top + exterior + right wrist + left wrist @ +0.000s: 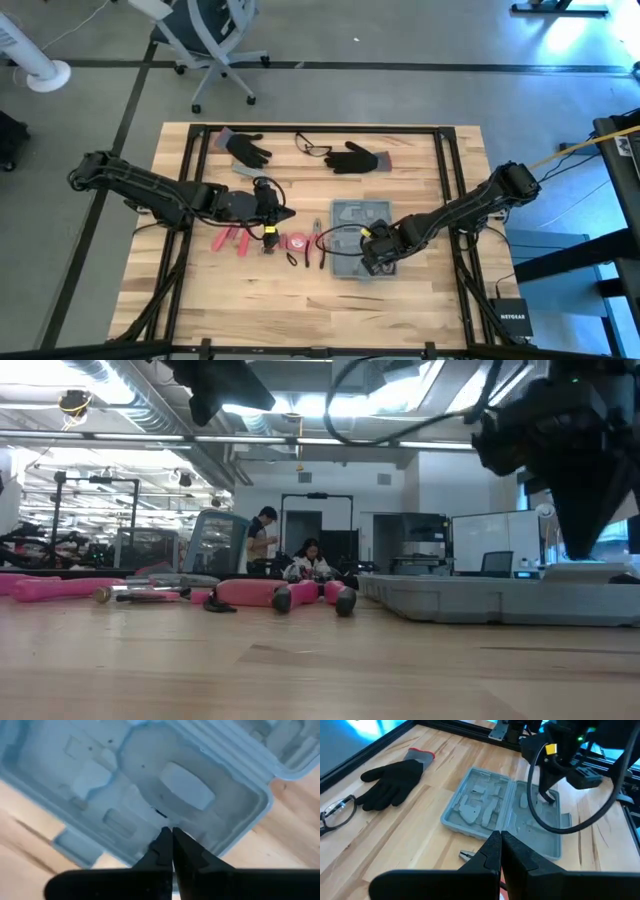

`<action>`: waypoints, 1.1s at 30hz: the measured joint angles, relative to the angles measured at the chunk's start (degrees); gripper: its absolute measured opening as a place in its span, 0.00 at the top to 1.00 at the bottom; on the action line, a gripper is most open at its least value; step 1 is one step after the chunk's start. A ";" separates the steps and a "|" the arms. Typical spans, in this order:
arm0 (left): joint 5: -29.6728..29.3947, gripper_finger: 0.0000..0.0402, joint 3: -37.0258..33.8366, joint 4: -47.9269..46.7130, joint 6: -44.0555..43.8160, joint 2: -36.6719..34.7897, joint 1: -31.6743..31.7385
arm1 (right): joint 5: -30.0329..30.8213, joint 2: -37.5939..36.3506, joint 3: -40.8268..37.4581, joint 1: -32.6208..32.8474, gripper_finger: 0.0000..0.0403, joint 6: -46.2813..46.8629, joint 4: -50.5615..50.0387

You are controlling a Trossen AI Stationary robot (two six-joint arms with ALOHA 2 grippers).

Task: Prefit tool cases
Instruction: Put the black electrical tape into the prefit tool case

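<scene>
Now the tool case [358, 236] lies opened flat at lower centre of the high view, long axis running top to bottom. Right gripper [377, 262], fingers together, hovers over its lower right corner.

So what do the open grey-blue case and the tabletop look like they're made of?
The open grey-blue rectangular case looks like moulded plastic with a matte finish: rounded corners, pressed-in tool slots. The tabletop looks like light wood in glued strips, with visible grain and seams.

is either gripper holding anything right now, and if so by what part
Nothing is held. The left gripper is shut on nothing above the table, and the right gripper is shut with its tips over the open tool case, nothing between them.
</scene>
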 joint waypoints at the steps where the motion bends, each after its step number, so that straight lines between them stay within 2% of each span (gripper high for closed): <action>1: 0.00 1.00 0.00 0.04 -0.64 0.00 0.01 | -0.21 0.02 -0.52 -0.29 1.00 0.01 0.39; 4: -0.04 1.00 0.02 0.70 -3.29 0.96 0.01 | -1.23 0.03 -1.18 -0.35 1.00 -0.27 0.58; 7: 1.75 1.00 0.02 3.04 0.37 4.98 0.56 | -1.12 0.03 -1.46 -0.35 1.00 -0.45 0.60; 11: 13.72 1.00 0.04 18.19 4.57 14.02 2.87 | -1.43 0.03 -1.46 -0.35 1.00 -1.07 1.71; 14: 15.58 1.00 0.04 28.97 5.40 22.69 4.18 | -2.28 0.02 -1.33 -0.34 1.00 -1.94 2.55; 17: 18.57 1.00 1.54 35.01 1.16 31.16 5.95 | -1.30 -0.73 -0.72 -0.31 1.00 -2.65 2.47; 21: 26.60 1.00 6.49 35.87 -0.87 40.64 6.92 | 1.47 -2.88 -0.37 -0.31 1.00 -3.49 2.19; 28: 28.00 1.00 16.65 36.34 0.85 49.29 6.79 | 1.39 -3.38 -1.49 0.64 1.00 -2.65 0.86; 33: 28.26 1.00 19.95 36.26 0.43 52.32 6.74 | 1.21 -3.40 -3.05 2.50 1.00 0.09 2.08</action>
